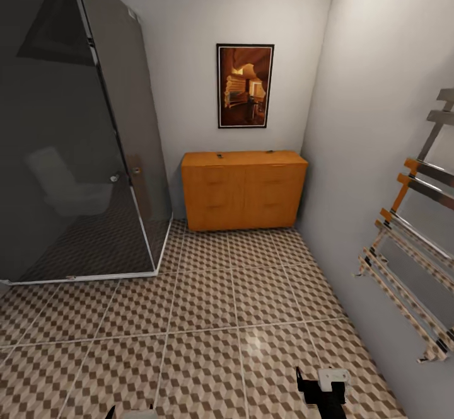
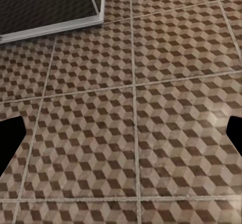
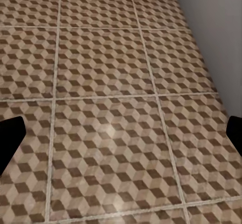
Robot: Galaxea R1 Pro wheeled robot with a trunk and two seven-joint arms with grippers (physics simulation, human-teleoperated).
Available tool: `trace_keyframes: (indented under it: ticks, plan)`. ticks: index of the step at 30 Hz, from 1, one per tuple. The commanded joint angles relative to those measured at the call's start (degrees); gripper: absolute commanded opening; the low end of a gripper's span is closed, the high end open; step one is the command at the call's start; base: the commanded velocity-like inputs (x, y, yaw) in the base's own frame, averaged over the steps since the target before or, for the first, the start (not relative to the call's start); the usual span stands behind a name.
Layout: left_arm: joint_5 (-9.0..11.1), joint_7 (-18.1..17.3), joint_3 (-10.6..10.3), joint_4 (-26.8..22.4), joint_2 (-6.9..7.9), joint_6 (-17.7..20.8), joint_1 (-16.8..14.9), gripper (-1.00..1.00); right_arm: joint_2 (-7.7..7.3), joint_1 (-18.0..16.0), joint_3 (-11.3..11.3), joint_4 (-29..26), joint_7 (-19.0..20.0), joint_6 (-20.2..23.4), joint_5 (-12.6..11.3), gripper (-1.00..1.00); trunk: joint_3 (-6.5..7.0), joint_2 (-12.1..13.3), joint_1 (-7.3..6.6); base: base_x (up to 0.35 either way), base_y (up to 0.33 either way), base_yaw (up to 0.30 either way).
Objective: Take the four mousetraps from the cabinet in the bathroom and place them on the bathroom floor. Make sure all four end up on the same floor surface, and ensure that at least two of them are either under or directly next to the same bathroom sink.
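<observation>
Head view: the cabinet stands at the far wall, well apart from the robot; two tiny dark items on its top may be mousetraps, too small to confirm. The right gripper hangs low and near.

Left wrist view: the left gripper is spread wide and empty over the bathroom floor.

Right wrist view: the fingers are likewise spread, holding nothing.

Risk: a skewed approach could clip the shower enclosure on the left or the towel rail on the right.

Two specks atop the cabinet, perhaps mousetraps, too small.
</observation>
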Motion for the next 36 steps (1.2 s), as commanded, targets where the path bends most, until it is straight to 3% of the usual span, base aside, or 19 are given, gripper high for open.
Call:
trace_keyframes:
  ticks: [1, 11, 36]
  plan:
    - [0.6, 0.0, -0.5, 0.2, -0.05, -0.3, -0.1, 1.0, -0.01, 0.0, 0.5, 0.0, -0.4, -0.1, -0.2, 1.0, -0.1, -0.1, 0.04, 0.176, -0.014, 0.143]
    - [0.6, 0.0, -0.5, 0.2, -0.05, -0.3, -0.1, 1.0, -0.01, 0.0, 0.5, 0.0, -0.4, -0.1, -0.2, 1.0, -0.1, -0.1, 0.04, 0.176, -0.003, 0.098]
    - [0.6, 0.0, -0.5, 0.2, -0.05, -0.3, -0.1, 1.0, -0.04, 0.0, 0.5, 0.0, -0.3, -0.1, -0.2, 1.0, -0.1, -0.1, 0.04, 0.176, 0.0, 0.003]
